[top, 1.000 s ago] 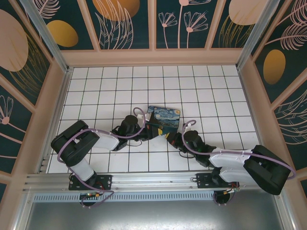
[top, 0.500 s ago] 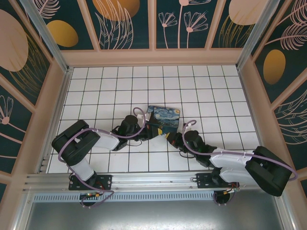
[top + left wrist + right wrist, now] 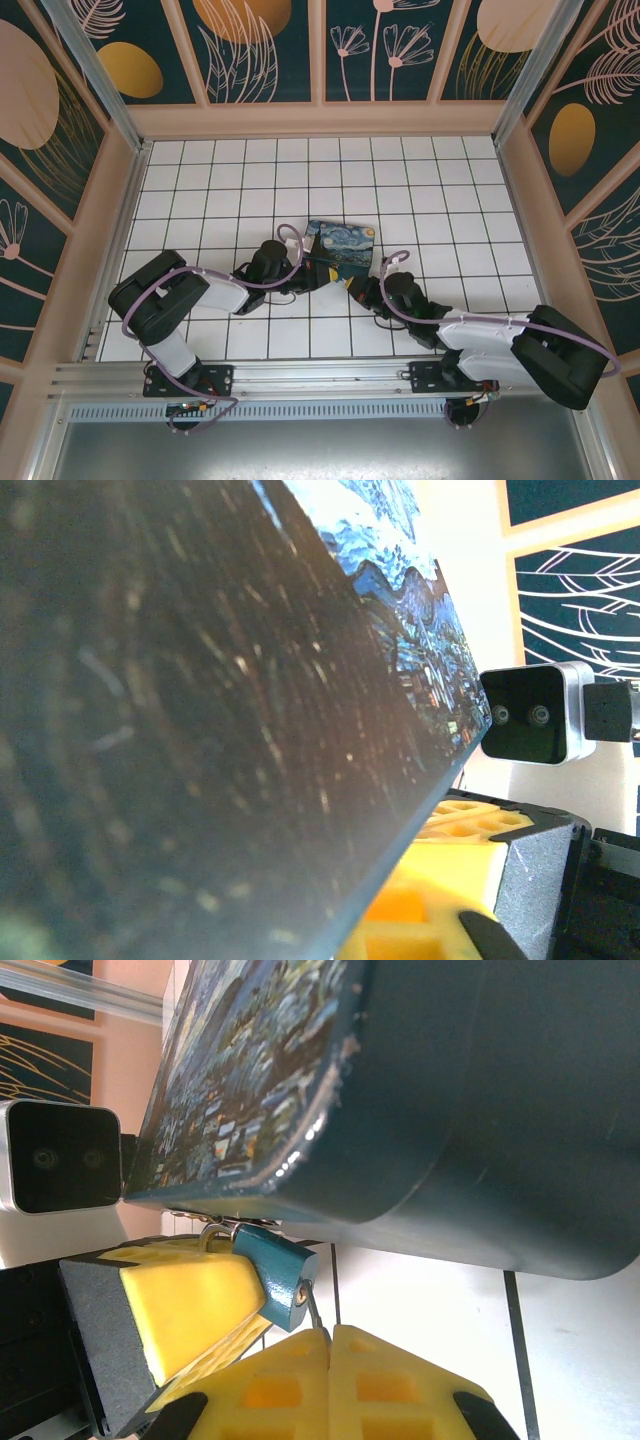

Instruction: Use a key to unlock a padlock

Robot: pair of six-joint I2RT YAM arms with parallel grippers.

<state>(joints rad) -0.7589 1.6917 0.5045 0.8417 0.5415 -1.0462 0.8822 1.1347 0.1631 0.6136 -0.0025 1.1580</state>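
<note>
Near the middle of the white tiled floor point(image 3: 200, 180), the left gripper point(image 3: 308, 268) sat against the near left edge of the painted box point(image 3: 345, 245). Its jaws were drawn almost together. In the right wrist view one of its yellow fingers point(image 3: 190, 1300) lay flat against the padlock point(image 3: 278, 1268), though whether it pinched the body or only steadied it could not be told.

The padlock hung just under the box's edge, caught there by its silver shackle point(image 3: 212, 1232). Its small body looked teal in this light, and the keyhole point(image 3: 300, 1297) faced the right gripper point(image 3: 330, 1355). That gripper's fingers were pressed together on what appeared to be the key point(image 3: 313, 1312), a thin blade reaching to the keyhole.

By its look the lock would be light, rigid and smooth-sided, and likely to swing on its shackle when pushed. It would best be held by the flat sides of the body, leaving the keyhole face free. The slim key would probably need a straight, in-line twist, or it could slip between the pads.
</note>
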